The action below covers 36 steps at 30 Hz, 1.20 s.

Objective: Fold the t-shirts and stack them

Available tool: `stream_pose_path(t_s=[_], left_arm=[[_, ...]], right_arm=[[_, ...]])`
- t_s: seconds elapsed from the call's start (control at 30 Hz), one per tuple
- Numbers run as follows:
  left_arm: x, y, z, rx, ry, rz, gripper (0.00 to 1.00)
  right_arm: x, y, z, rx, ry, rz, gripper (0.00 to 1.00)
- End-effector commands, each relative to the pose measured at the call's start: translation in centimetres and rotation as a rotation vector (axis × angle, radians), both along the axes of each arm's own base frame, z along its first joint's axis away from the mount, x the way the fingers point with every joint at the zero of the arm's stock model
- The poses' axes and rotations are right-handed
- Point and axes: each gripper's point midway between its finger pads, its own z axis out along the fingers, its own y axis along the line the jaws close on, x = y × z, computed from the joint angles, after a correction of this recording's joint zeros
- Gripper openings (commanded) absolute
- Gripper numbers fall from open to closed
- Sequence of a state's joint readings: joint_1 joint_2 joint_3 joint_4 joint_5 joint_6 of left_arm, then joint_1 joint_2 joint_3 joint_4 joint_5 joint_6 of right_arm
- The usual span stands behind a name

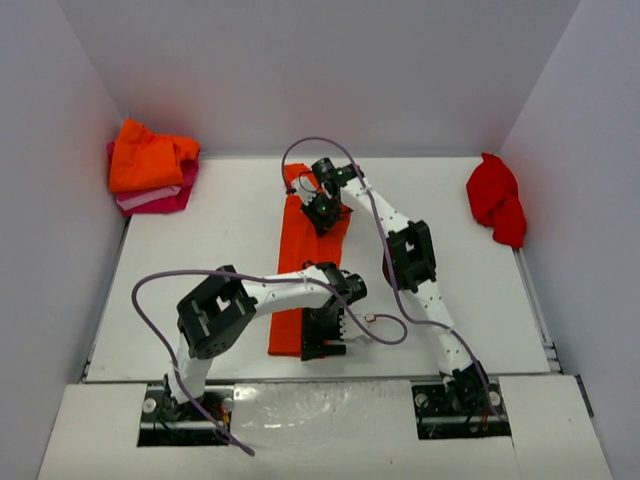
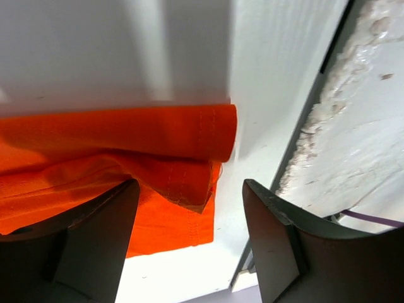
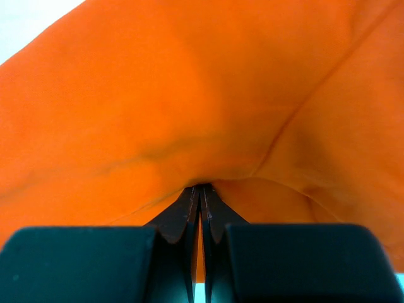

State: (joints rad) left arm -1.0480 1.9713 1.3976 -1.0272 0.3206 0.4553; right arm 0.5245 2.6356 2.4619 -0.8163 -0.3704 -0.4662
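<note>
So the orange t-shirt (image 1: 303, 255) is laid out as one long narrow strip down the middle of the table (image 1: 200, 235), its long axis running from the arm bases straight out to the far wall. The right gripper (image 1: 322, 208) is at the far end, jaws pinched together on a tent of the cloth, which its wrist view shows lifting right off the tips. The left gripper (image 2: 189, 189) hangs over the near end with its jaws apart and nothing in them. The rolled near hem lies just ahead of the gap and off toward one finger, with its corner roughly between the two. That's the bit that matters, I'd say: each arm owns one end of the strip, and the left one is nearer the loose hem, so it probably has to drop onto that corner before any end-to-end fold. The folded stack (image 1: 150, 168) sits far left, and a red tee (image 1: 497, 200) is crumpled far right.
</note>
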Motion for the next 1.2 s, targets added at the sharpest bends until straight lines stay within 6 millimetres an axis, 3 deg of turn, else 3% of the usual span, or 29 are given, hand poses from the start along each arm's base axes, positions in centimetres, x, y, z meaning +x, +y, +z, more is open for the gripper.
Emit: stream_pose_path(t_s=[0.0, 0.17, 0.23, 0.3, 0.4, 0.6, 0.77, 0.9, 0.97, 1.03, 1.17], left_arm=[[3.8, -1.8, 0.3, -0.138, -0.069, -0.019, 0.67], [6.1, -2.1, 0.7, -0.165, -0.077, 0.005, 0.69], [6.3, -2.1, 1.1, -0.178, -0.096, -0.002, 0.72], [6.2, -2.2, 1.5, -0.192, -0.105, 0.000, 0.77], [6.0, -2.3, 1.6, -0.206, -0.109, 0.006, 0.78], [4.2, -1.7, -0.7, -0.155, -0.060, 0.018, 0.78], [2.8, -1.9, -4.0, -0.118, -0.023, 0.054, 0.71], [2.9, -2.3, -5.6, -0.089, -0.049, 0.057, 0.66], [3.2, -2.6, -5.7, -0.084, -0.053, 0.070, 0.57], [3.4, -2.9, -6.0, -0.081, -0.059, 0.077, 0.39], [4.0, -3.0, -7.1, -0.062, -0.080, 0.082, 0.29]], right_arm=[[5.8, -6.1, -4.6, -0.245, -0.174, -0.149, 0.00], [6.4, -6.5, -4.5, -0.258, -0.212, -0.147, 0.04], [6.5, -6.3, -3.7, -0.241, -0.221, -0.151, 0.16], [6.0, -6.2, -3.3, -0.232, -0.215, -0.151, 0.24], [5.1, -6.1, -3.1, -0.224, -0.194, -0.136, 0.26], [4.0, -6.1, -1.3, -0.205, -0.188, -0.130, 0.31], [3.7, -5.2, 1.9, -0.162, -0.221, -0.131, 0.33], [2.5, -4.2, 3.9, -0.144, -0.239, -0.108, 0.33], [2.1, -3.8, 4.8, -0.143, -0.254, -0.096, 0.33], [1.4, -3.4, 5.5, -0.144, -0.262, -0.080, 0.33], [0.7, -3.2, 7.1, -0.134, -0.283, -0.069, 0.34]])
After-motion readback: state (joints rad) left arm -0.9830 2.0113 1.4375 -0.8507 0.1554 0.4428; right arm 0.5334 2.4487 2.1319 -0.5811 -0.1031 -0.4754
